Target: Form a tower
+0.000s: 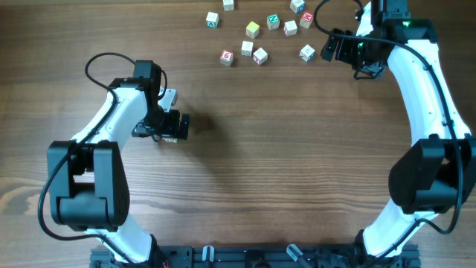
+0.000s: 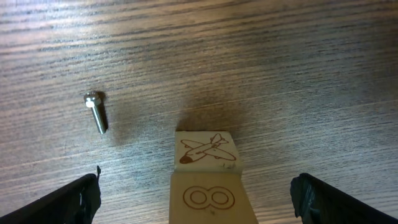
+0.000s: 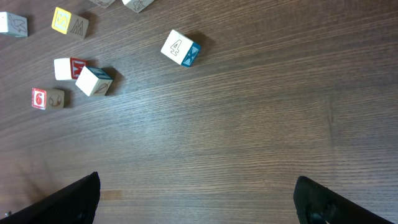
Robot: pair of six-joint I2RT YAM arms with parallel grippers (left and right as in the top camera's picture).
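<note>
Left end effector (image 2: 208, 200) stood open, straddling the short tower of pale wooden cubes (image 2: 205, 152); right end effector (image 3: 196, 200) stood open.

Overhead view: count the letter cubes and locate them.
13. Eleven loose cubes lie scattered along the far edge, right of centre; a stack of two sits mid-left by the left arm. It may be hiding more.
</note>
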